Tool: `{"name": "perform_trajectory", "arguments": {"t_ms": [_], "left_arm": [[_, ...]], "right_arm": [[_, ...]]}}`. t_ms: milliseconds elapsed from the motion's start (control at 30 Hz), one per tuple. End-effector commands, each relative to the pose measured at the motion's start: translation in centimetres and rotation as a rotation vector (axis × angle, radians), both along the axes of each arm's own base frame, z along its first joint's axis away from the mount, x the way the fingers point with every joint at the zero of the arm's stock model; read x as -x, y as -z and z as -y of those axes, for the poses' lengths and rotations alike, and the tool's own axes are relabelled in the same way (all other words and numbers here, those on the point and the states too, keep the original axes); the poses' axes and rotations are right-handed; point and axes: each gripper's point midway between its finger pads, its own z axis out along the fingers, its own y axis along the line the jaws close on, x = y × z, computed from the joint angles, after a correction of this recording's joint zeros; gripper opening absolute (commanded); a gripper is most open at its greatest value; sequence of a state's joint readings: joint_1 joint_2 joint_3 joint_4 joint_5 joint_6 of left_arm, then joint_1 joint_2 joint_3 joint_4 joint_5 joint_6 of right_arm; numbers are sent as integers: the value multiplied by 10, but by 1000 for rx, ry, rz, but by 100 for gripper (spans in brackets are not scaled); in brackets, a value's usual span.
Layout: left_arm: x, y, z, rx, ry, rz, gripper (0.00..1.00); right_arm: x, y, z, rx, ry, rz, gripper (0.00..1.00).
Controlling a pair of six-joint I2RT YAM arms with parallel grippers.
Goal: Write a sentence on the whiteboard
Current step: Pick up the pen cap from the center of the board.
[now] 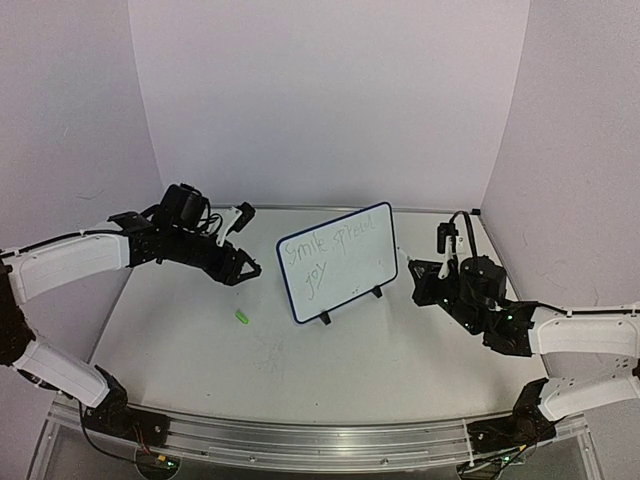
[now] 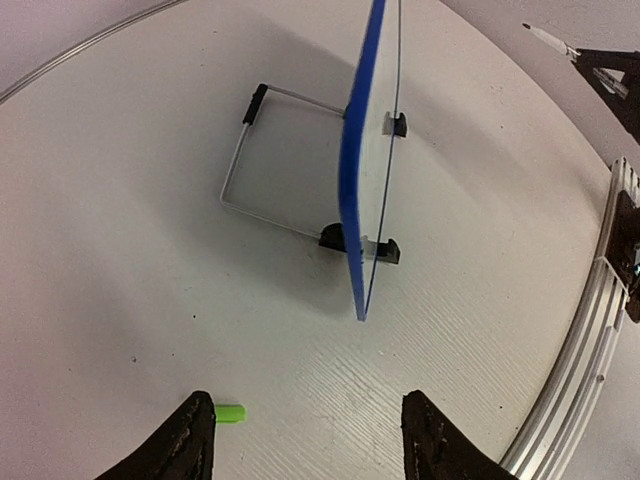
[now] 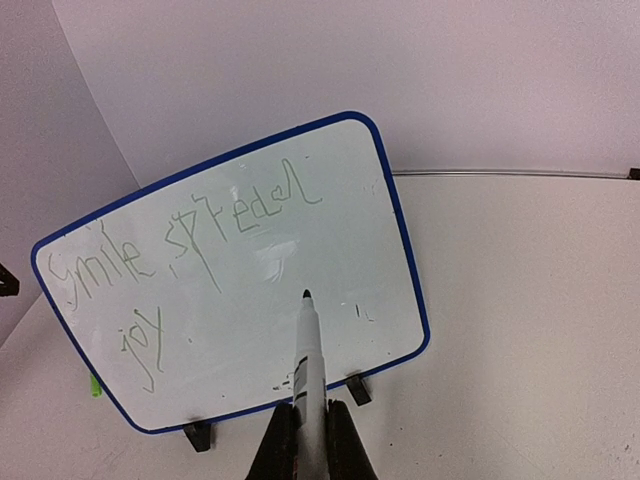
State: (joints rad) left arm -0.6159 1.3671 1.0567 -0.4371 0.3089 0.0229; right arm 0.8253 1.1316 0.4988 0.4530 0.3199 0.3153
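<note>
Left pincer: left of the whiteboard and apart from it. Fingers spread, nothing between them, so it is released. My wrist view looks along the board's blue edge.

Green cap: lies loose on the table, left of the whiteboard and a little nearer me than its left corner. From my left wrist it shows just beside one fingertip; I cannot tell whether they touch.

Whiteboard: stands near the middle of the table on two black feet, leaning back and turned slightly, its written face toward my right arm. A wire stand props it from behind.

Sentence: thin green handwriting on the board's face, two lines. The upper line reads roughly "smile spread" and runs across the top. Below it, "joy" sits toward the board's lower left. The letters are faint and uneven.

Marker: white barrel with a dark tip pointing at the board's face, below the word "spread". I cannot tell whether the tip touches the surface or stops just short of it.

Right pincer: right of the whiteboard, near its right edge — clenched on the marker's barrel, fingers pressed to both sides of it.
</note>
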Motion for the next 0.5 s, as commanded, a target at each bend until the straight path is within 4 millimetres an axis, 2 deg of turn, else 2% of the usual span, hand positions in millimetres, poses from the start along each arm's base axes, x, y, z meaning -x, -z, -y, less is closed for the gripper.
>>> {"name": "perform_trajectory", "arguments": {"t_ms": [0,233,333,467], "left_arm": [[-18,9,-21,84,-203,-23,63],[-35,47,-20,139,-310,-151,63],[-44,68,-15,118,-328,-215,61],[-55,86,-4,115,-331,-272,60]], "right_arm": [[-1,-11,2,-31,20,18,0],[-2,-10,1,-36,17,10,0],[-2,-10,0,-40,14,5,0],[-1,-10,-3,-41,2,-6,0]]}}
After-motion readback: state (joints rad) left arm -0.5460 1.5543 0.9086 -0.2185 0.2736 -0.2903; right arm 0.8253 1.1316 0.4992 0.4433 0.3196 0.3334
